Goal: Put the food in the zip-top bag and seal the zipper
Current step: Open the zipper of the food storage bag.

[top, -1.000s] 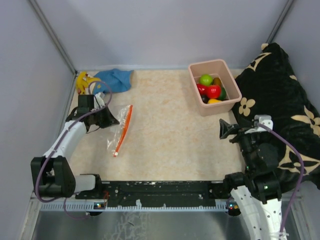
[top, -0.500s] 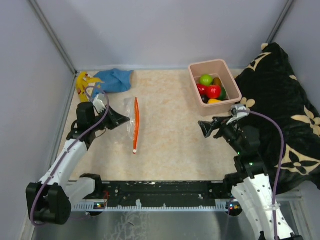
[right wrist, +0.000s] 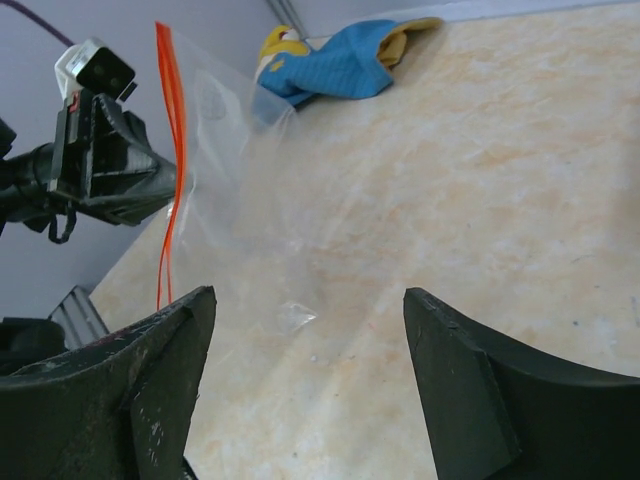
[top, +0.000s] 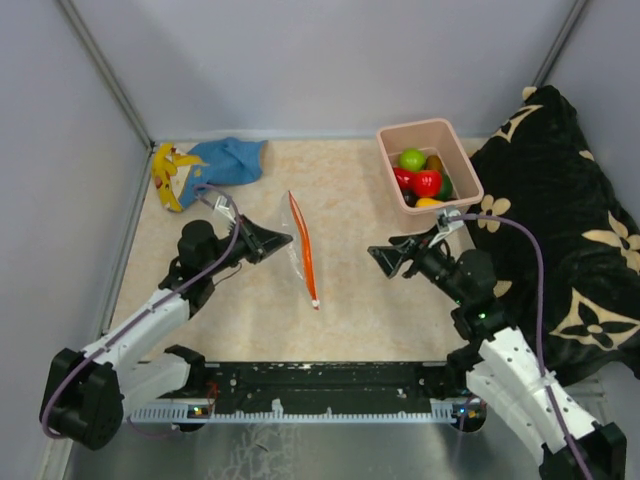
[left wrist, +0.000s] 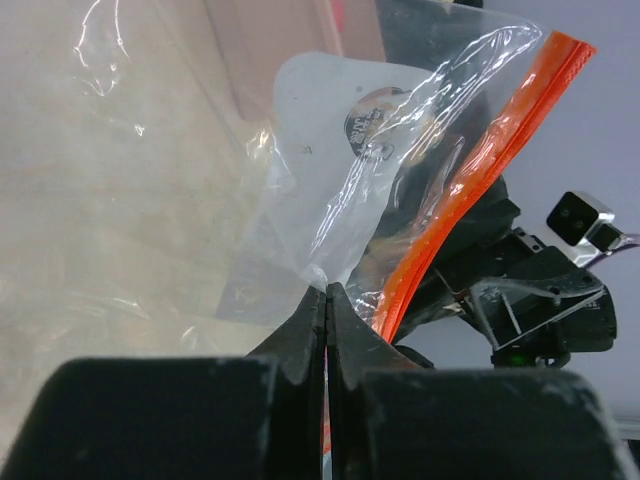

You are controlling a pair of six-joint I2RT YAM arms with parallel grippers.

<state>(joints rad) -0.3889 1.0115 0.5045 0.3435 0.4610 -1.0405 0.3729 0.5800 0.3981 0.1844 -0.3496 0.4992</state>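
Clear thin plastic is pinched flat between the shut fingers of the left claw (top: 283, 238): this is the bag (top: 293, 252), gripped at its plain edge. From the left wrist view the two fingers meet tightly on the film (left wrist: 326, 300), and the bag (left wrist: 330, 180) fans out away from them. Its red-orange zipper (top: 304, 250) runs as a straight strip along the side of the bag farthest from the left claw, so it lies between the two claws. The right claw (top: 380, 258) points toward the bag from the opposite side, near it but apart, with its fingers spread wide and nothing between them. In the right claw's own wrist view the bag is off to the left (right wrist: 230, 180), the zipper (right wrist: 170, 150) stands as a thin orange line, and the left claw (right wrist: 150, 190) shows just behind that strip. The toy fruits (top: 420, 176), green, red and yellow-orange, sit together in a pink tub (top: 462, 172) just beyond the right claw and well away from the bag. A blue cloth (top: 230, 160) and a yellow toy (top: 165, 172) lie beyond the left claw, at the far corner of the beige surface (top: 350, 200). A black flowered cloth (top: 560, 220) is heaped outside the right claw.
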